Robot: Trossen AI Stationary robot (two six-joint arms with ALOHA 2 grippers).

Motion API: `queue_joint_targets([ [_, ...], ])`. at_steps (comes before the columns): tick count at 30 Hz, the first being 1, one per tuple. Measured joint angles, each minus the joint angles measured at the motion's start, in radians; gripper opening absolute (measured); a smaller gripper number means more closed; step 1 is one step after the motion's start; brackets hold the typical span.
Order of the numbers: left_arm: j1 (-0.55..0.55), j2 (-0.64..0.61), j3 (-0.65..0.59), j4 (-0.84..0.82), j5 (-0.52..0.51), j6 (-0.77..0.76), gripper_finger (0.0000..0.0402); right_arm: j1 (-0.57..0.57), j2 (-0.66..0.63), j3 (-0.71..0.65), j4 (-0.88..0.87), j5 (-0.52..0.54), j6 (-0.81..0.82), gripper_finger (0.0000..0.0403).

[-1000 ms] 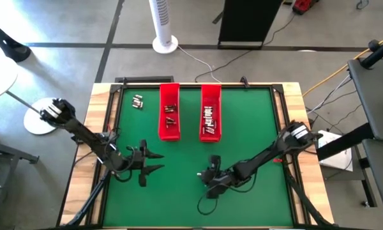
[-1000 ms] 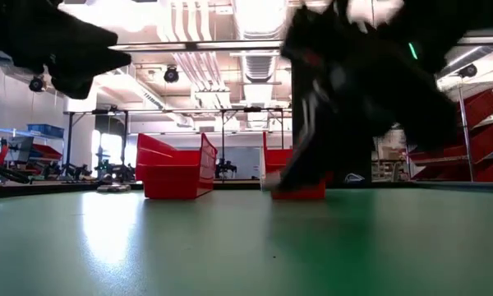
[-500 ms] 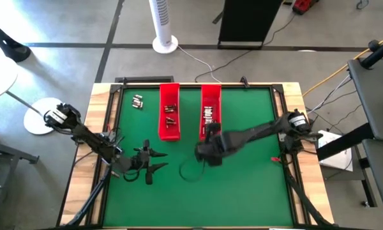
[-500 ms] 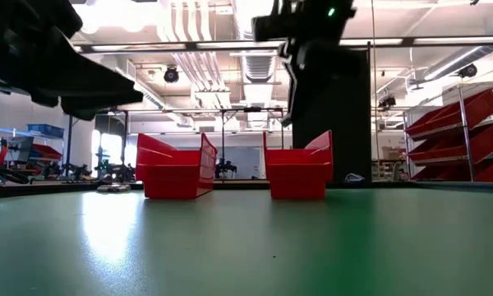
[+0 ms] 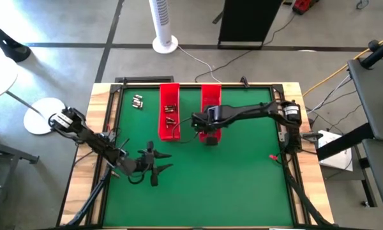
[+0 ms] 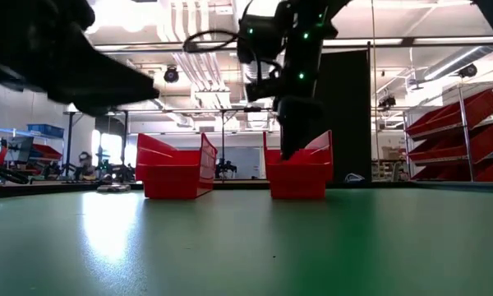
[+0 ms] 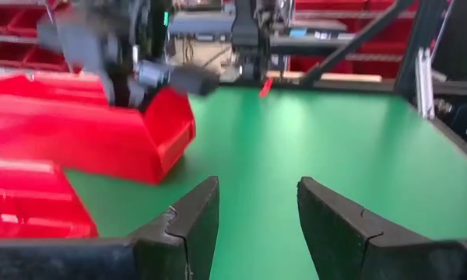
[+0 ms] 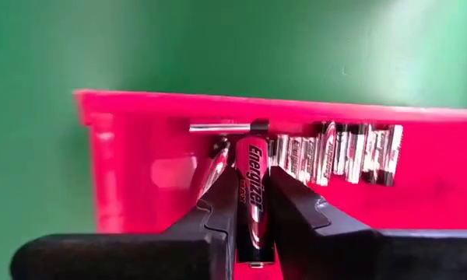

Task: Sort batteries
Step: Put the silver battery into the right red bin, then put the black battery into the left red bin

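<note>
My right gripper (image 8: pixel 251 204) hangs over the near end of the right red tray (image 5: pixel 210 102) and is shut on a silvery battery (image 8: pixel 252 159) with a black label. Below it, several batteries (image 8: pixel 335 152) lie in a row on that tray's floor. In the low view the right gripper (image 6: pixel 298 141) stands at about the tray's rim (image 6: pixel 297 168). The left red tray (image 5: pixel 169 118) holds a few batteries, and a few loose batteries (image 5: pixel 138 101) lie on the green mat near its far-left corner. My left gripper (image 5: pixel 156 165) is open over the near-left mat. My right gripper pinches the battery's side (image 8: pixel 253 183) between its two fingers (image 8: pixel 218 214), coming from above and pointing down. The battery lies along the fingers, and its free end sticks out past the fingertips. It is still down at about the height of the tray's rim.
The two red trays stand side by side at the far middle of the green mat (image 5: pixel 242 185), which has a wooden border. The mat's near half is free room. A small red object (image 5: pixel 272 158) lies near the right edge. A loose cable loops from the right arm.
My right gripper has swung from the near middle of the mat toward the far edge and now hangs over the near end of the right tray. My left gripper has drifted slightly toward the table's right, staying open.
</note>
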Motion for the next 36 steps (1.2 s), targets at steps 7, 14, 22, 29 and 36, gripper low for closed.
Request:
queue_joint_targets([
  [7, -0.005, -0.090, -0.003, 0.012, 0.001, 0.025, 0.0154, -0.053, 0.074, -0.001, 0.009, -0.052, -0.034, 0.0048],
  [14, -0.014, -0.136, -0.011, -0.047, 0.011, 0.014, 0.0154, -0.081, 0.098, -0.001, 0.011, -0.052, -0.024, 0.0055],
  [22, -0.014, -0.133, -0.011, -0.051, 0.011, 0.014, 0.0154, -0.086, 0.098, -0.001, 0.011, -0.048, -0.015, 0.0104],
  [29, -0.014, -0.157, -0.011, -0.050, 0.011, 0.014, 0.0154, -0.061, 0.049, 0.063, -0.067, -0.030, 0.017, 0.0156],
  [36, -0.014, -0.217, -0.011, -0.064, 0.011, 0.014, 0.0154, 0.091, -0.080, 0.193, -0.207, 0.131, 0.120, 0.0186],
])
